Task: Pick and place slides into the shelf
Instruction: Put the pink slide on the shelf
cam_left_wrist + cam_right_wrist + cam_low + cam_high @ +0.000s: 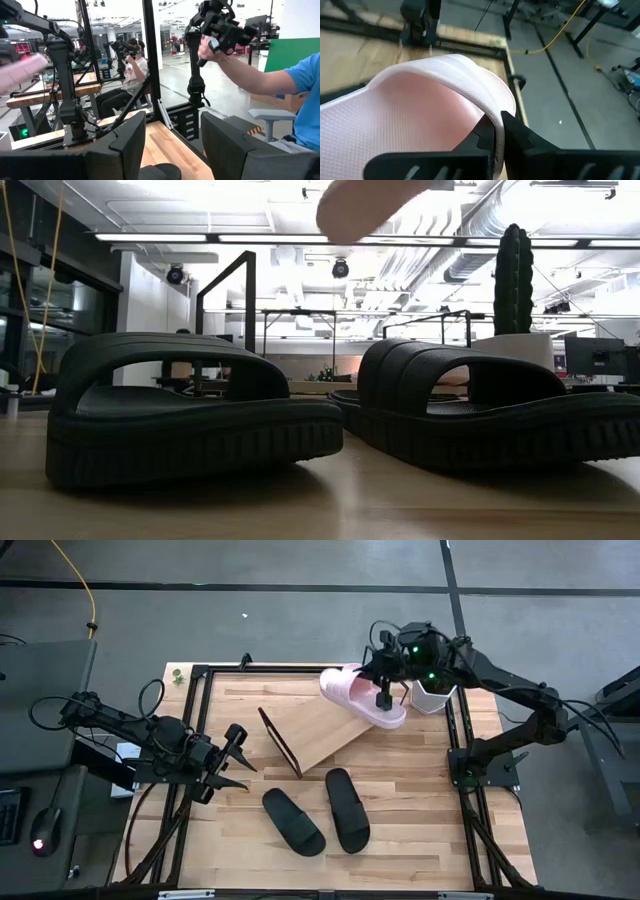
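One pale pink slide (pixel 352 692) hangs in my right gripper (pixel 383 697) above the far upper end of the shelf (pixel 318 730), a slanted light-wood board. In the low view the pink slide (pixel 365 204) shows high at the top. Two black slides (pixel 293 822) (pixel 347 808) lie sole-down on the table near the shelf's near side. A second pink slide is not in view. My left gripper (pixel 239 757) is open, hovering at the table's left side, left of the shelf. My right gripper (pixel 495 124) pinches the edge of the pink slide's strap between its two fingers, coming from the right and pointing more sideways than down. The slide is lifted clear of the table and sits tilted over the shelf's far end.
A white pot with a cactus (pixel 432 695) stands right of the held slide, near the table's far right corner. A black frame (pixel 200 675) borders the table. Beyond the table, a person in a blue sleeve (pixel 280 80) shows in the left wrist view.
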